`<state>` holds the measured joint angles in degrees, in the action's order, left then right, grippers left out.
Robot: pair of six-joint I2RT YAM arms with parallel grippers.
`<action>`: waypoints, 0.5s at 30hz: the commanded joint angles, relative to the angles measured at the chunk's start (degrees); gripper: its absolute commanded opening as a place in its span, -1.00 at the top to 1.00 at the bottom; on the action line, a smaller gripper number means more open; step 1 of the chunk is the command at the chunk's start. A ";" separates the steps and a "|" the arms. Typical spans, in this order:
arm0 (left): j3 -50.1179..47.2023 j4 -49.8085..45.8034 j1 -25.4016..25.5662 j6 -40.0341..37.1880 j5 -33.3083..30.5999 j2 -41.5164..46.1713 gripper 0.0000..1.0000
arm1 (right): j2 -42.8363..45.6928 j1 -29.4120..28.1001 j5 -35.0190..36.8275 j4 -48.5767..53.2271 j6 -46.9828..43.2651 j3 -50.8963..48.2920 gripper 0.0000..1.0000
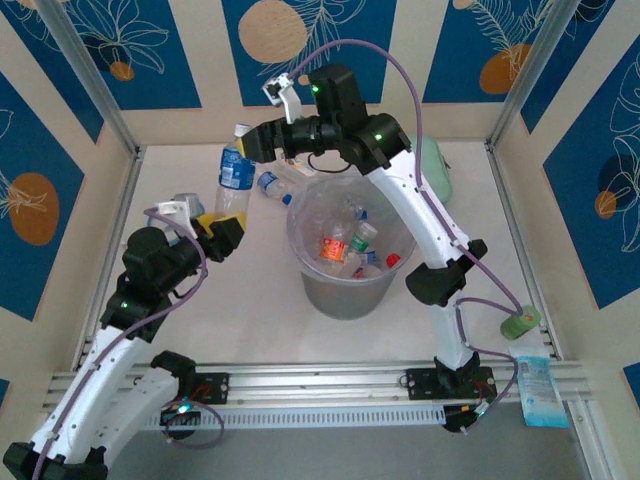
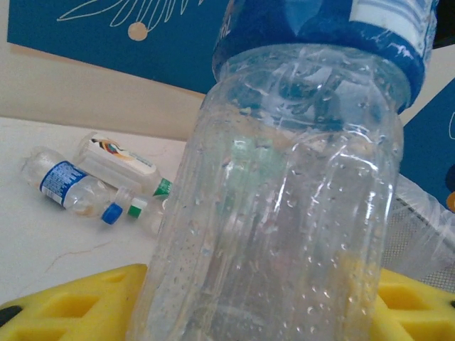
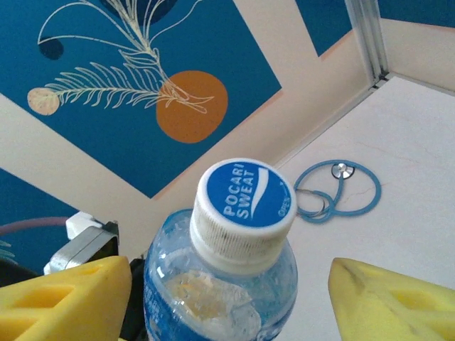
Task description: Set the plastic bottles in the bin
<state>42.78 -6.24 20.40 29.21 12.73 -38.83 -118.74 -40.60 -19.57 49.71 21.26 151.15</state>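
A tall clear plastic bottle [image 1: 236, 172] with a blue label and a white cap [image 3: 244, 204] stands upright to the left of the bin [image 1: 310, 290]. My left gripper [image 1: 222, 232] is shut on its lower body [image 2: 284, 213], with a yellow pad on each side. My right gripper [image 1: 252, 140] is open at the bottle's top, its yellow fingers [image 3: 387, 302] either side of the shoulder with a gap on the right. Three more small bottles [image 2: 64, 186] [image 2: 124, 165] lie on the table behind. The grey bin holds several bottles [image 1: 345, 250].
A blue stethoscope-like tube [image 3: 334, 192] lies on the table near the left wall. A mint-green pouch [image 1: 435, 165] sits behind the right arm. A small green object [image 1: 520, 323] and a blue packet [image 1: 540, 392] lie at the right front edge.
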 commanded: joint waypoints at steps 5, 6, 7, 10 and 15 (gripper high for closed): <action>-2.22 7.98 0.26 5.26 4.17 -1.05 0.23 | 0.11 1.00 -8.84 -4.98 0.43 -1.47 -0.32; -2.56 9.38 0.34 6.36 4.31 -1.23 0.24 | -0.15 1.25 -9.29 -5.50 0.36 -1.47 -0.32; -2.65 10.35 0.26 6.95 4.47 -1.40 0.24 | -0.44 1.63 -9.63 -6.12 0.89 -1.34 -0.32; -1.93 9.97 0.37 7.14 4.72 -1.85 0.25 | -1.45 3.06 -11.42 -7.47 2.98 -0.43 -0.27; -2.22 11.26 0.51 8.52 6.86 -3.66 0.27 | -2.49 3.60 -11.61 -8.93 3.44 -0.04 -0.36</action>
<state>40.58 1.50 20.45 36.05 16.75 -41.82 -119.83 -37.23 -28.84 42.68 23.83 150.21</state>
